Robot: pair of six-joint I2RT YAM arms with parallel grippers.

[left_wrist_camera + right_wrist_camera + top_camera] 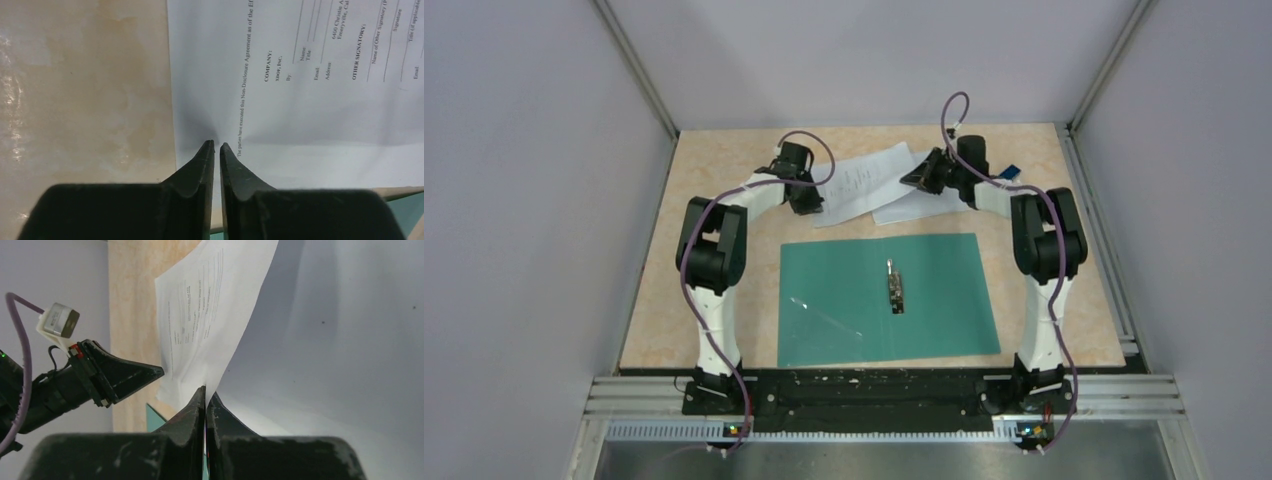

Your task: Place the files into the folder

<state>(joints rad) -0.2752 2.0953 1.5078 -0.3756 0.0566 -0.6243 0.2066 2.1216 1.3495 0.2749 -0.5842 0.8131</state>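
Observation:
The teal folder (pixel 944 300) lies open and flat at mid-table, its metal clip (pixel 894 288) at the spine. The two files lie behind it: the printed sheet (pixel 859 180) partly over the nearly blank sheet (pixel 902 210). My left gripper (pixel 807 203) is shut, with its tips (pixel 216 145) over the printed sheet (pixel 300 100) near its left edge and nothing between the jaws. My right gripper (pixel 922 178) is shut on the printed sheet's right edge (pixel 205 330), which bends up from the jaws (pixel 206 390). The blank sheet (pixel 340 365) spreads to the right.
The left arm's finger (pixel 130 375) shows in the right wrist view, close to the printed sheet. A small blue object (pixel 1012 172) lies behind the right arm. Grey walls enclose the beige table (pixel 714 300), and a metal rail (pixel 874 400) runs along the near edge.

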